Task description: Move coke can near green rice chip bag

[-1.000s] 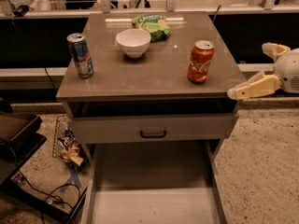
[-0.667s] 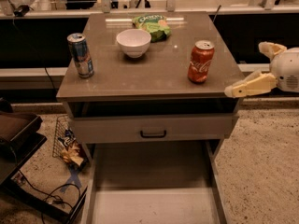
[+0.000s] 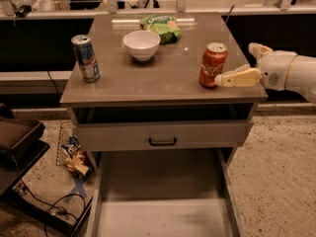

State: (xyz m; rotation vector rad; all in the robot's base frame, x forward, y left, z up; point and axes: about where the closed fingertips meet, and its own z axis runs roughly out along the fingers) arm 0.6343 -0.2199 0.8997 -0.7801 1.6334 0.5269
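The coke can [image 3: 213,64], red with white script and a silver top, stands upright near the right front of the brown table [image 3: 163,83]. The green rice chip bag [image 3: 160,26] lies at the back middle of the table, just behind the white bowl. My gripper [image 3: 236,64] comes in from the right at can height. It is open and empty. Its near finger [image 3: 239,77] reaches the can's right side at the base, and the far finger [image 3: 258,49] stands farther right and back, apart from the can.
A white bowl [image 3: 141,44] stands in front of the bag's left side. A taller blue-and-silver can [image 3: 85,58] stands at the front left. A drawer [image 3: 163,135] sits under the tabletop. Cables and a snack packet [image 3: 74,154] lie on the floor at left.
My gripper has moved left toward the coke can, so its near fingertip is now at the can's side. The can, bowl and bag have not moved.
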